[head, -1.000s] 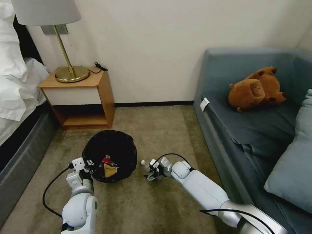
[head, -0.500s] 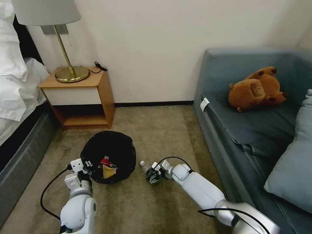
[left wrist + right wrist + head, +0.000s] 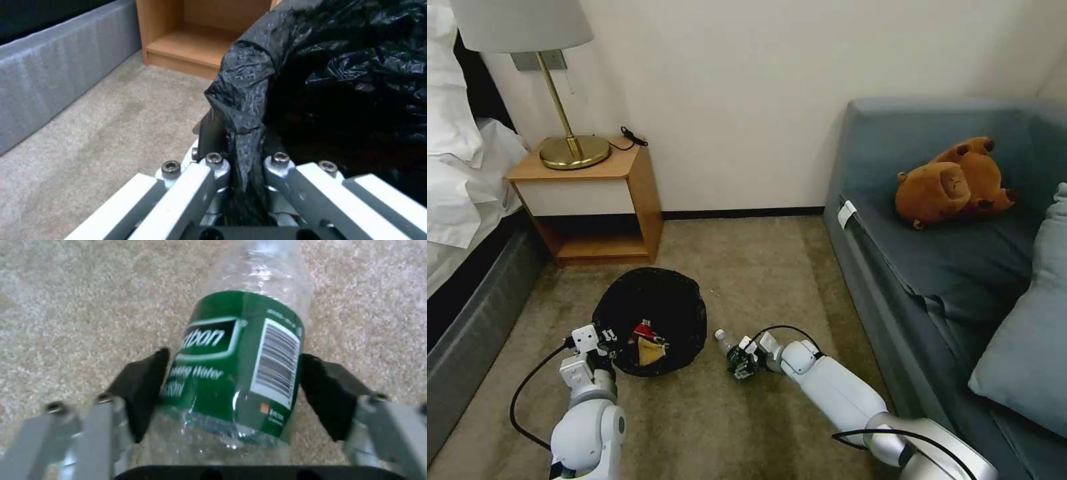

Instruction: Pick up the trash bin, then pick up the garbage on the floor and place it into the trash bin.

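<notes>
The trash bin (image 3: 650, 300), lined with a crinkled black bag (image 3: 285, 76), stands on the carpeted floor (image 3: 754, 267). My left gripper (image 3: 610, 337) (image 3: 240, 140) is shut on its near rim, pinching the bag. Inside the bin lie a red-and-white packet (image 3: 644, 331) and a yellow wrapper (image 3: 649, 351). To the right of the bin, a clear bottle with a green label (image 3: 721, 337) (image 3: 240, 350) lies on the carpet. My right gripper (image 3: 738, 363) (image 3: 233, 370) is down over it, and its black pads (image 3: 142, 386) are closing in on both sides of the label.
A wooden nightstand (image 3: 607, 193) with a brass lamp (image 3: 570, 150) stands behind the bin. The bed (image 3: 467, 313) runs along the left. A grey-blue sofa (image 3: 894, 280) on the right carries a brown plush toy (image 3: 954, 180) and a cushion (image 3: 1027, 347).
My right gripper has dropped lower and slid slightly forward over the bottle. The bin and left gripper have shifted a little to the left.
</notes>
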`<state>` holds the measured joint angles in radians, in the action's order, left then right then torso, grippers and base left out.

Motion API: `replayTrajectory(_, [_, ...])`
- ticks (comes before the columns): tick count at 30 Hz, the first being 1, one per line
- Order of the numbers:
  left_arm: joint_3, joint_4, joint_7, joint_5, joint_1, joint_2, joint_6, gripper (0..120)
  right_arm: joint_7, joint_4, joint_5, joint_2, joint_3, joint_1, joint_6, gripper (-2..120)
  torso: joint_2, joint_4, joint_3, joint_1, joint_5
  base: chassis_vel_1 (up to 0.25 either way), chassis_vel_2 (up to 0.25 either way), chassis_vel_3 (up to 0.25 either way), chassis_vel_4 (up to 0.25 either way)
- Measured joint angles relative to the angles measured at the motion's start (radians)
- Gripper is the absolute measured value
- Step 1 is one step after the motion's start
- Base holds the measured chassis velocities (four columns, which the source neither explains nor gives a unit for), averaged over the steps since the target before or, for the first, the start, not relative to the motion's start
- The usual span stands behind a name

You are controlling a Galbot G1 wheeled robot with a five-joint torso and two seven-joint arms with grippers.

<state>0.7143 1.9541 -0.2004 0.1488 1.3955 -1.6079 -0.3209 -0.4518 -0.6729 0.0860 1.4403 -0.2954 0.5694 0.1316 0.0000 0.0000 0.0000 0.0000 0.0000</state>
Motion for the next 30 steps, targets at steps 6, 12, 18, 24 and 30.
replayTrajectory(6, [0.0,-0.003,0.0,0.0,-0.003,0.0,0.0,3,0.0,0.002,-0.001,0.001,0.004,0.001,-0.007,54,0.0,0.0,0.0,0.0,0.0,0.0,0.0,0.0,0.0])
replayTrajectory(12, [0.003,-0.004,-0.001,0.001,-0.006,0.0,-0.002,3,0.001,0.002,-0.001,0.001,0.007,-0.001,-0.009,29,0.0,0.0001,0.0,0.0,0.0001,0.0,0.0,0.0,0.0])
replayTrajectory(18, [0.004,-0.007,0.0,0.002,-0.009,0.0,-0.002,3,0.001,-0.01,0.002,-0.012,0.007,-0.003,-0.011,20,0.0,0.0,0.0,0.0,0.0,0.0,0.0,0.0,0.0])
replayTrajectory(24, [0.004,-0.008,0.0,0.003,-0.012,0.0,-0.004,3,-0.014,-0.023,0.001,-0.019,0.006,-0.004,-0.012,20,0.0,0.0001,0.0,0.0,0.0,0.0,0.0,0.0,0.0])
replayTrajectory(30, [0.006,-0.008,0.001,0.004,-0.021,0.0,-0.008,3,-0.013,-0.054,0.004,-0.032,0.015,-0.001,-0.01,20,0.0,0.0001,0.0,0.0,0.0,0.0,0.0,0.0,0.0])
